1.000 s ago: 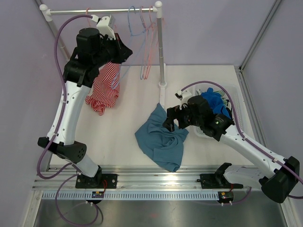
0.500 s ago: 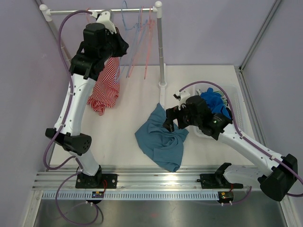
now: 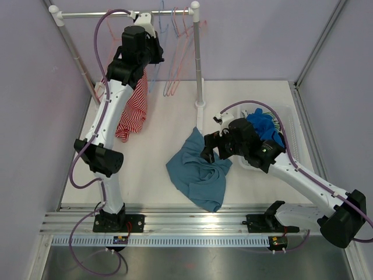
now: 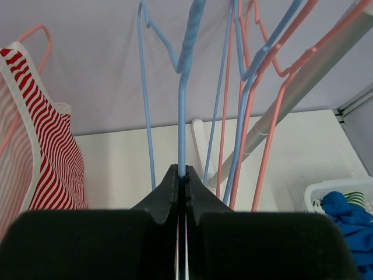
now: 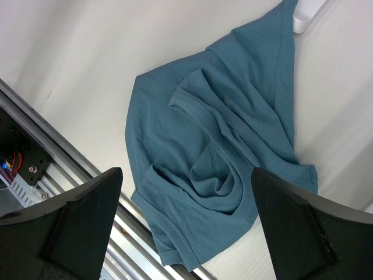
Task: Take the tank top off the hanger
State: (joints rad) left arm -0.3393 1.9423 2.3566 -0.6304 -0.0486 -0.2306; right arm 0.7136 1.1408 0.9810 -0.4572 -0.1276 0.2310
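Left fingers (image 4: 166, 195) are clamping the blue hanger (image 4: 182, 116); right fingers (image 5: 70, 221) are hovering wide open over the teal top (image 5: 210, 140).

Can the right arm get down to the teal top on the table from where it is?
Probably yes. The right gripper is open and hangs just above the teal top, which lies crumpled on the table with nothing on it or between the two.

Enclosed by plain lilac walls (image 3: 262, 41); floored with a white table (image 3: 256, 96), edged at the near side by a ribbed metal rail (image 3: 198, 220). Furnished with a metal rack (image 3: 199, 58) at the back; lit softly and evenly.
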